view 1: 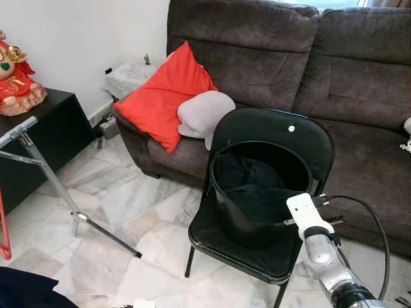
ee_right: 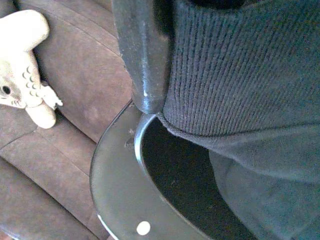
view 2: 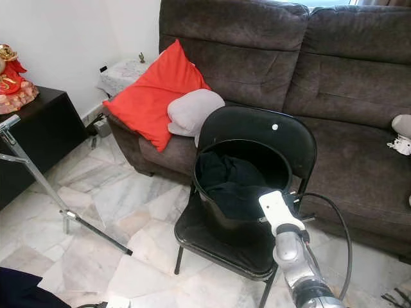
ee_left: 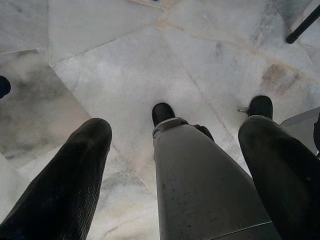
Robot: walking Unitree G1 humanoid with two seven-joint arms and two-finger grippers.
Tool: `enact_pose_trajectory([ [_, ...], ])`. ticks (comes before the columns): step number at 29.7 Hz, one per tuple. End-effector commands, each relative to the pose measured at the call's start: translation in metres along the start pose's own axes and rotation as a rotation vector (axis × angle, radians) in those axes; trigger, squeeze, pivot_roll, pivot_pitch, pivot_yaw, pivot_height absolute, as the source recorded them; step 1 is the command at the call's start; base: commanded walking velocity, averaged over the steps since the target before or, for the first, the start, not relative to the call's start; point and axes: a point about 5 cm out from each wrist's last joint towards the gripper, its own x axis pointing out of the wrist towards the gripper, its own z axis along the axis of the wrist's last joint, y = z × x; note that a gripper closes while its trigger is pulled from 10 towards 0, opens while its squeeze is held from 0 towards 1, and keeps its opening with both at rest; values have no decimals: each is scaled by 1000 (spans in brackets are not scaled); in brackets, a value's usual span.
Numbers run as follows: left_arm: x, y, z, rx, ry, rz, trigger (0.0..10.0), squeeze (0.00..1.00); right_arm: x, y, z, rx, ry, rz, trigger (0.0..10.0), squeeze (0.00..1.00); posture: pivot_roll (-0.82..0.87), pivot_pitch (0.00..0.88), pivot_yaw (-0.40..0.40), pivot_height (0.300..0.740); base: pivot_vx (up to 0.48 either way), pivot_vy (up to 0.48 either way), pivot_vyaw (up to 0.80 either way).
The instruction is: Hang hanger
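The right gripper is down at the black bucket, its arm reaching in over the near rim, and in the right wrist view 1 black finger presses against a dark ribbed knit cloth that bunches against it — the other finger is hidden behind the fabric, so the cloth looks pinched, though how far apart the fingers stand cannot be told. The cloth belongs to the heap of dark clothes lying inside the bucket. The bucket sits on the seat of a black chair, whose rounded back carries a small white dot. Behind the chair stands a brown sofa with a red cushion propped in its corner and a grey pillow leaning against it; a pale stuffed toy lies on the sofa seat farther along. The left gripper hangs low over the marble floor, its 2 black fingers spread well apart with nothing between them. On the robot's left a metal rack leg slants across the floor, and beside it, at the edge of the left eye view, runs a thin red strip — whether it is the hanger cannot be told. A dark cabinet by the wall holds a red and gold figurine.
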Motion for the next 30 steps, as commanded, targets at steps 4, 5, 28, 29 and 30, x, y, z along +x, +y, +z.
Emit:
enact_pose_trajectory([
  [4, -2, 4, -7, 19, 22, 12, 10000, 0, 4, -9, 20, 320, -27, -92, 0, 0, 3, 46, 90, 740, 0, 0, 0],
  [5, -2, 4, -7, 19, 22, 13, 10000, 0, 4, -10, 24, 378, -39, -110, 0, 0, -3, 51, 90, 740, 0, 0, 0],
  [28, -2, 5, -8, 27, 26, 17, 10000, 0, -32, -28, 47, 655, -99, -155, 10000, 0, -10, 62, 88, 740, 0, 0, 0],
  [29, -2, 5, -8, 27, 26, 18, 10000, 0, -34, -30, 46, 657, -82, -157, 10000, 0, -10, 62, 88, 740, 0, 0, 0],
  [30, -2, 5, -8, 27, 27, 18, 10000, 0, -34, -30, 46, 652, -82, -155, 10000, 0, -13, 60, 89, 740, 0, 0, 0],
])
